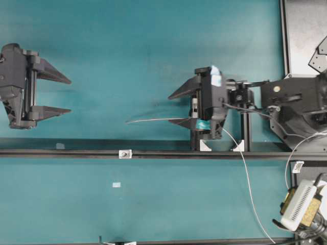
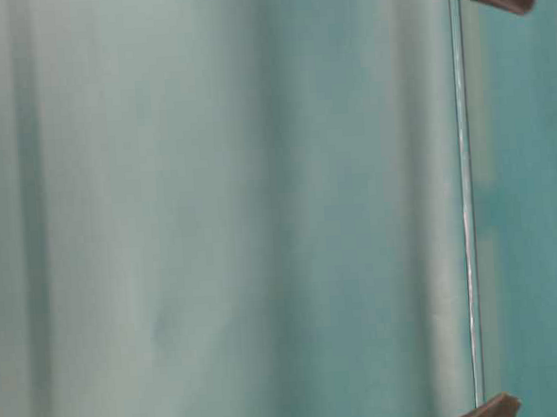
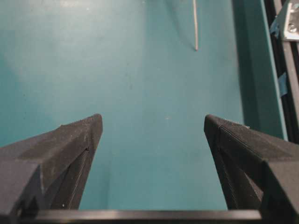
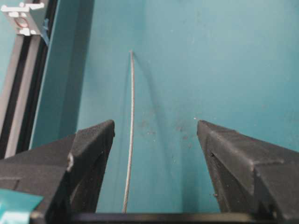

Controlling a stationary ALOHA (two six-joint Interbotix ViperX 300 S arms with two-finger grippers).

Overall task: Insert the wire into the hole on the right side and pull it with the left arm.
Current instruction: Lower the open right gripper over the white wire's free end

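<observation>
Judging by the overhead view, the task is partway: the wire has been inserted and nothing is grasped. The wire (image 1: 153,120) sticks out above the teal counter (image 1: 127,41), its free tip pointing toward 9 o'clock, its length running under the right claw (image 1: 176,108) and on toward 5 o'clock. The hole (image 1: 124,153) is set in the dark frame on the right, at about 3 o'clock from the wire tip and well apart from it. The right claw is released, with the wire passing between its fingers, nearer the lower one, untouched as far as can be told. The left claw (image 1: 67,95) is released and empty, well apart at 9 o'clock. Grasping with the left claw and pulling remain to be done.

The right wrist view shows the wire (image 4: 131,130) just beside one finger, which the overhead view shows too. The left wrist view shows only the wire tip (image 3: 195,25) at 12 o'clock. The table-level view is blurred; only finger tips and a thin line, probably the wire, are seen.
</observation>
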